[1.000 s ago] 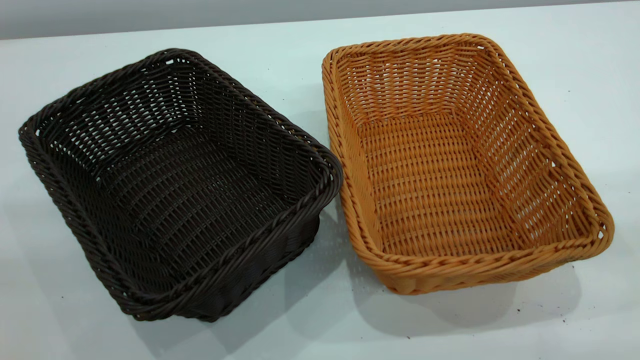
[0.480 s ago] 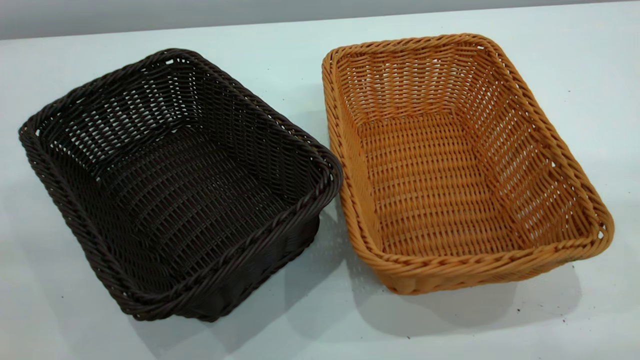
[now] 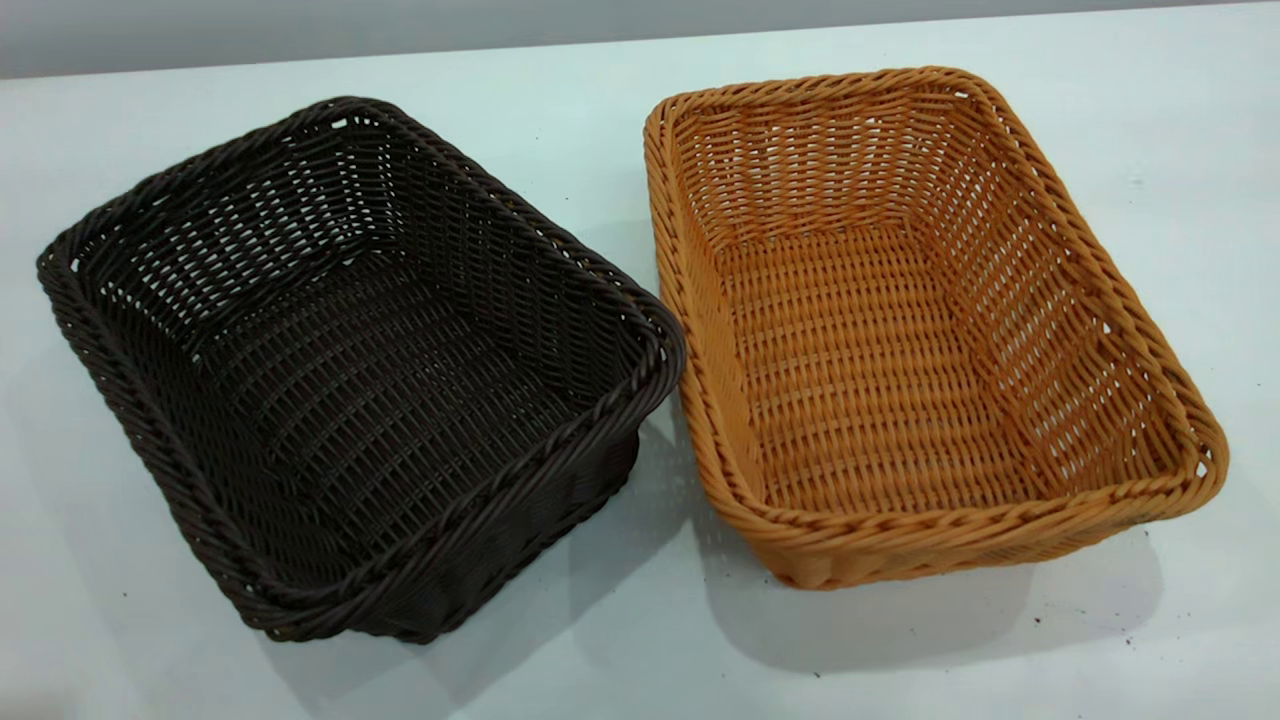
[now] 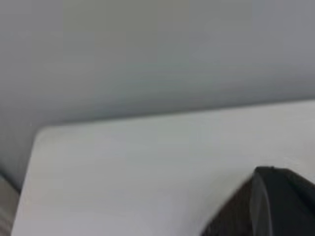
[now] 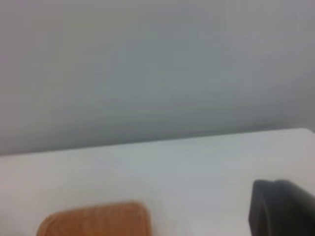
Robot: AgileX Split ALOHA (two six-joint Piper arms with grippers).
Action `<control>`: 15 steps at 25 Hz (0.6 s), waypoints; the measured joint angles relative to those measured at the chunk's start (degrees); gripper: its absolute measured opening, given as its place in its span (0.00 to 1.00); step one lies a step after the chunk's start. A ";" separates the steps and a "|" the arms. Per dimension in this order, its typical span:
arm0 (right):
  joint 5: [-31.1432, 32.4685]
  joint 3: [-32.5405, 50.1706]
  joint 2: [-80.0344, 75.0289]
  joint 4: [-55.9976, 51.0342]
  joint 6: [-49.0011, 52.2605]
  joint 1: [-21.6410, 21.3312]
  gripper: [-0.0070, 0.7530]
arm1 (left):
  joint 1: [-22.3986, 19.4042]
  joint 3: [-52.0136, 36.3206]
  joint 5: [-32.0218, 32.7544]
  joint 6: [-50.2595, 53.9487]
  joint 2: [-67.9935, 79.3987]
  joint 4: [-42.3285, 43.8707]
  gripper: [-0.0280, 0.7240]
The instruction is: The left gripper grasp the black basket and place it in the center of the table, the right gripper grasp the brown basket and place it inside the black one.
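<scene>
The black basket (image 3: pixel 350 370) sits on the table (image 3: pixel 600 660) at the left, turned at an angle. The brown basket (image 3: pixel 900 330) sits right beside it at the right, and their rims nearly touch near the middle. Both are empty and upright. Neither gripper shows in the exterior view. In the left wrist view only a dark part of my left gripper (image 4: pixel 283 206) shows, above the white table. In the right wrist view a dark part of my right gripper (image 5: pixel 280 209) shows, with an edge of the brown basket (image 5: pixel 96 221) apart from it.
The table's far edge (image 3: pixel 640 40) meets a grey wall behind the baskets. Small dark specks lie on the table at the front right (image 3: pixel 1130 632). A rounded table corner (image 4: pixel 42 132) shows in the left wrist view.
</scene>
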State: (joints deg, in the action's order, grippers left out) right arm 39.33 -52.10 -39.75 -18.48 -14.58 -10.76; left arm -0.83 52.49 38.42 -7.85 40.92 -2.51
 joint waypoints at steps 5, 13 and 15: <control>-4.58 -0.25 -9.08 -0.07 0.00 0.00 0.01 | 0.00 1.26 -1.72 0.00 9.38 -0.18 0.04; -4.23 -0.30 -10.46 -0.51 0.00 0.00 0.10 | 0.00 1.26 -4.19 -4.89 10.79 -0.07 0.04; -3.92 -0.30 -10.46 -0.51 0.07 0.00 0.18 | 0.00 1.26 -4.19 -5.81 10.79 -0.05 0.04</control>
State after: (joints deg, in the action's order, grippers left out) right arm 35.42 -52.40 -50.21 -19.00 -14.52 -10.76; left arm -0.83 53.75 34.23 -13.66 51.71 -2.57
